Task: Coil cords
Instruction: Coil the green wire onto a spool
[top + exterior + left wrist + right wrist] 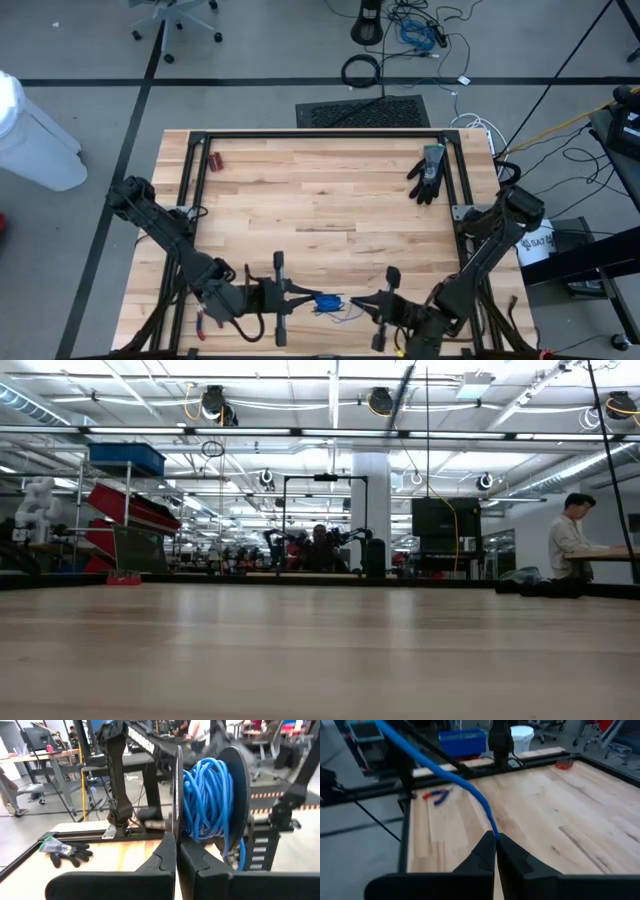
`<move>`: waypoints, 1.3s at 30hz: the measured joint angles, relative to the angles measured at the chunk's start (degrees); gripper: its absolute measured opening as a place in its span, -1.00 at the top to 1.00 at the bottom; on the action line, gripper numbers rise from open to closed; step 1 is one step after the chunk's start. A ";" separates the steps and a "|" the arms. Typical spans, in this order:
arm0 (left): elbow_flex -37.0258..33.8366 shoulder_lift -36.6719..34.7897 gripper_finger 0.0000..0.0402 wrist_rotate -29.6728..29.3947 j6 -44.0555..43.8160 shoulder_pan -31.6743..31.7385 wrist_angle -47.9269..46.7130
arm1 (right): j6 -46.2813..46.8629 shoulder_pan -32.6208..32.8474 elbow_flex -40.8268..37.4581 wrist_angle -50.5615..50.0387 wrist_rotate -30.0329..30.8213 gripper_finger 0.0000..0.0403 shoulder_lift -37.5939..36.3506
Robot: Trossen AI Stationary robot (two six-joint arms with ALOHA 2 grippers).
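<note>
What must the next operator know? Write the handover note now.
Left gripper: shut on the coiled bundle of the cord, held by the table's near edge.
Right gripper: shut on a loose stretch of the cord, facing the left one across a short gap.
Done: most of the cord looks bundled.
Left: probably wind in the loose stretch, then set the coil down.
Glove: far right corner, clear of both arms.
</note>
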 joint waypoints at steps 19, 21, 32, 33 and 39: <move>-0.02 -0.20 1.00 -0.20 1.09 -0.01 -1.04 | -1.40 7.36 0.02 2.56 9.75 1.00 -3.83; -0.02 -0.43 1.00 -0.31 1.08 -0.17 0.83 | -1.40 7.51 0.02 2.54 9.29 1.00 -3.83; -0.04 -1.34 1.00 0.08 3.05 -2.75 6.82 | 7.82 7.14 0.07 -6.94 8.80 1.00 -3.83; -0.04 -1.41 1.00 0.11 3.11 -2.98 6.76 | 8.23 7.16 0.07 -7.12 8.88 1.00 -3.83; -0.04 -1.44 1.00 0.15 8.09 -3.80 2.96 | 7.37 7.15 0.07 -5.33 12.15 1.00 -4.64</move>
